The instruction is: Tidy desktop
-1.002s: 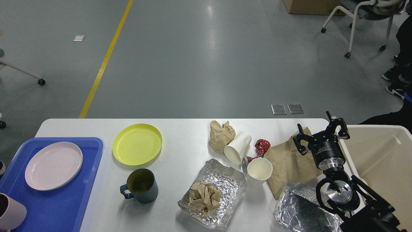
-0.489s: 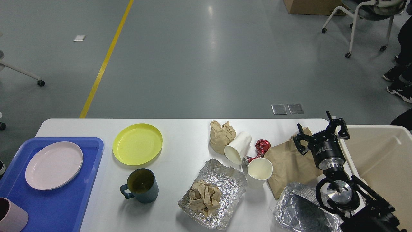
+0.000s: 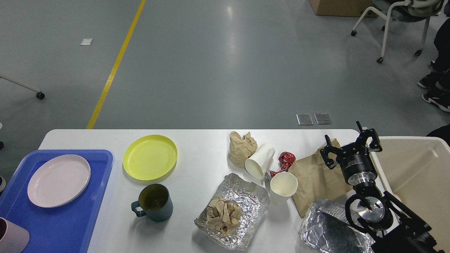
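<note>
The white desktop point(image 3: 204, 144) carries a yellow plate point(image 3: 150, 157), a dark teal mug point(image 3: 154, 202), a crumpled brown paper ball point(image 3: 242, 147), a tipped white paper cup point(image 3: 260, 161), an upright white paper cup point(image 3: 283, 187), a red foil wrapper point(image 3: 285, 160), a flat brown paper bag point(image 3: 316, 179), a foil sheet point(image 3: 246, 196) holding crumpled brown paper point(image 3: 223, 215), and a foil tray point(image 3: 330, 228). My right gripper point(image 3: 351, 147) is open and empty above the bag's far right corner, beside the bin. My left gripper is out of view.
A blue tray point(image 3: 70, 228) at the left holds a pink plate point(image 3: 58, 180) and a pink cup point(image 3: 10, 239) at the frame's edge. A beige bin point(image 3: 418, 175) stands at the right end. A chair point(image 3: 397, 14) and a person's shoes point(image 3: 434, 89) are on the floor beyond.
The pink cup on the blue tray has slid down and left, further out of the frame. The chair leg at the far left has shifted. My right gripper has not moved.
</note>
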### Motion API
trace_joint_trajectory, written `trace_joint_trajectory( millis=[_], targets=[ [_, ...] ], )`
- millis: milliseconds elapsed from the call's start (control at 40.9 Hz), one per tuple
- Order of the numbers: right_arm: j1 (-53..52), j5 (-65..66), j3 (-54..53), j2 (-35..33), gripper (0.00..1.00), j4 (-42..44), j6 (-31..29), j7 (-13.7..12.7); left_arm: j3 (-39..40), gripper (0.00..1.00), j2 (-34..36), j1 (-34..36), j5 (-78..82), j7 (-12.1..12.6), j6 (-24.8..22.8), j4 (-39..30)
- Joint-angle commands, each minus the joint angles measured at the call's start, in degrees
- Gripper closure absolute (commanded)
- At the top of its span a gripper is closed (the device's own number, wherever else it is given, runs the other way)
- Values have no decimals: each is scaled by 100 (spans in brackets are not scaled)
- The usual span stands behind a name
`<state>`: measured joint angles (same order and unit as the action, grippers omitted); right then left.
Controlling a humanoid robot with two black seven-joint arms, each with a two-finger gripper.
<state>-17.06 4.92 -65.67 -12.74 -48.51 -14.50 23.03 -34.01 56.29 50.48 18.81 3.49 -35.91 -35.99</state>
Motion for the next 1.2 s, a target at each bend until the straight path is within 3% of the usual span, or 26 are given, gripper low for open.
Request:
trace_joint_trajectory(
  millis=[0,220,537,611,782,977,1173],
  targets=[
    [1,0,1,0,0,0,0,0,-70,5,31,102,0,37,-241,-188],
    [1,0,1,0,0,0,0,0,-1158,5,260,1366,-8,46,-593,-1023],
    [-8,0,-7,0,0,0,0,0,-4419,4,6,4863,-623,29,-637,-2894],
    [-8,0,-7,0,0,0,0,0,-5245,4,-556,5805,-966,29,-637,-3413],
    [1,0,-7,0,0,0,0,0,-6011,4,-1699,7088,-1555,20,-645,-4187],
    [1,0,1,0,0,0,0,0,-6056,4,-3165,8546,-2230,-7,-637,-5320],
    [1,0,-7,0,0,0,0,0,-5766,4,-4485,9401,-2768,-94,-646,-5971]
  ],
)
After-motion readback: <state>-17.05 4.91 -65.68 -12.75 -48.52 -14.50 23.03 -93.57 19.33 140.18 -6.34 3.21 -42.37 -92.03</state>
